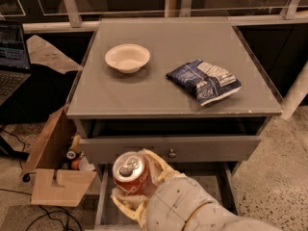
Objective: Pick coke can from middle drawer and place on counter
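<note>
Above the middle drawer (100, 201), the gripper (138, 186) clasps the coke can (129, 171), lettering unreadable; chip bag (203, 81) and bowl (127, 57) sit on the counter (159, 97).

A cream bowl (127, 57), upright, is seen at eleven o'clock of the view. A crinkled blue-and-white chip bag (204, 81) is laid flat at three o'clock of the bowl, well apart from it. A grey drawer front (211, 148) with a small round metal knob (172, 153) is found just below centre. An open cardboard box (53, 177) is set on the floor at eight o'clock, with small cans and bottles (74, 150) lodged inside. An open laptop (12, 57) is cut off by the edge at ten o'clock. Speckled floor (274, 182) is shown at four o'clock. The gripper (132, 179) is placed at six o'clock.
</note>
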`<state>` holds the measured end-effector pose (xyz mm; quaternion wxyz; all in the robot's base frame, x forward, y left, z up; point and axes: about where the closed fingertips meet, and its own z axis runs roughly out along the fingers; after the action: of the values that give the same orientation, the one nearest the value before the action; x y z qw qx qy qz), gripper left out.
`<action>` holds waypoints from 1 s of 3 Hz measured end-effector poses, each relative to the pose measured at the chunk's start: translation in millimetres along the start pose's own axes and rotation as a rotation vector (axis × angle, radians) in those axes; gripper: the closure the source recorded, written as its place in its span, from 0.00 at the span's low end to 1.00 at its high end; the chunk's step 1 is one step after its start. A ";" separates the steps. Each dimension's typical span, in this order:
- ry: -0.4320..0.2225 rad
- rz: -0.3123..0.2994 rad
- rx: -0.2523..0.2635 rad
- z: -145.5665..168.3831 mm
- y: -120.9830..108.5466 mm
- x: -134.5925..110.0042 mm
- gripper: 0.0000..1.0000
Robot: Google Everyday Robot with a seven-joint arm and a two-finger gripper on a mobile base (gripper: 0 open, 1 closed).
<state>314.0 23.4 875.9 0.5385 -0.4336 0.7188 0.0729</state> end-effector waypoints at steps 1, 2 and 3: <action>-0.060 -0.050 0.031 -10.5 -10.8 -35.2 1.00; -0.102 -0.105 0.085 -7.4 -37.9 -76.8 1.00; -0.170 -0.127 0.130 -0.4 -73.1 -123.1 1.00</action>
<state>370.4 45.4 1005.6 0.6281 -0.4346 0.6448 0.0284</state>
